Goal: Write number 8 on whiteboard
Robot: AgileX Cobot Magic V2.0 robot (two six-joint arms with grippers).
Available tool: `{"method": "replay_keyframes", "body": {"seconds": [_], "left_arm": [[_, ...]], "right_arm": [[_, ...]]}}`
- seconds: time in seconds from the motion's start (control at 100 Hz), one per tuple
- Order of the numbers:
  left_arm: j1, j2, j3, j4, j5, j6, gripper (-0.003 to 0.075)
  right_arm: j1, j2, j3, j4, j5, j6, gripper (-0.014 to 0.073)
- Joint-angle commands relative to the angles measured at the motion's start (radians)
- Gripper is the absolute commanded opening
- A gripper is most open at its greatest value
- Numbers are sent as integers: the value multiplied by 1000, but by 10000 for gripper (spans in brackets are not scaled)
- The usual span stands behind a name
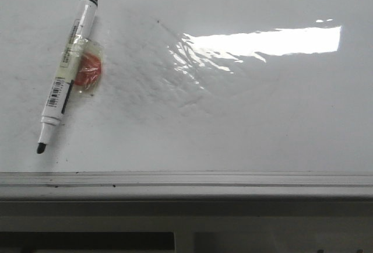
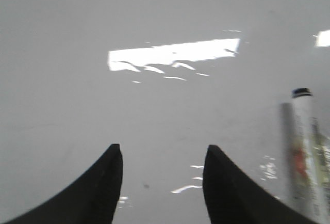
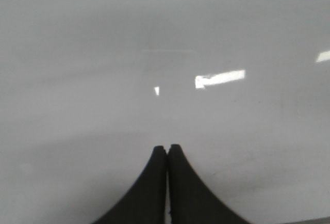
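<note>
The whiteboard (image 1: 233,119) is a glossy white board with a bright glare patch (image 1: 262,42) and a grey metal edge rail (image 1: 186,183) along its near side. A white marker (image 1: 67,87) with a black tip lies slanted at its left, uncapped tip toward the rail, with a taped red lump (image 1: 88,72) on its side. No number 8 shows on the board, only faint smudges. My left gripper (image 2: 162,152) is open and empty above the board, with the marker (image 2: 304,152) off to one side. My right gripper (image 3: 167,147) is shut on nothing over bare board. Neither gripper shows in the front view.
Below the edge rail runs a grey frame with dark openings (image 1: 87,241). A small dark speck (image 1: 157,21) and faint grey smudges mark the board's upper middle.
</note>
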Motion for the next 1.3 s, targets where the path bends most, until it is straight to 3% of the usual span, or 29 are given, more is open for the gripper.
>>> {"method": "replay_keyframes", "body": {"seconds": [0.0, 0.21, 0.42, 0.62, 0.84, 0.97, 1.06, 1.21, 1.29], "left_arm": [[-98, 91, -33, -12, -144, -8, 335], [-292, 319, -60, -38, -254, -8, 335], [-349, 512, -91, -40, -382, -3, 335], [-361, 625, -132, -50, -378, -43, 335], [-396, 684, -205, -50, -223, -39, 335], [-396, 707, -215, -50, -196, -39, 326], [-396, 707, -215, -50, -161, -39, 235], [-396, 707, -215, -50, -124, -33, -21], [-396, 707, -215, -50, -124, -33, -20]], "right_arm": [[2, 15, -27, 4, -87, 0, -63], [2, 15, -27, 4, -85, 0, -63], [2, 15, -27, 4, -85, 0, -63], [2, 15, -27, 4, -85, 0, -63], [2, 15, -27, 4, -85, 0, -63], [19, 15, -27, 4, -80, 0, -63], [52, 15, -27, 4, -60, 0, -63], [155, 15, -37, 4, -37, 0, -63], [235, 19, -57, 4, -22, 0, -63]]}}
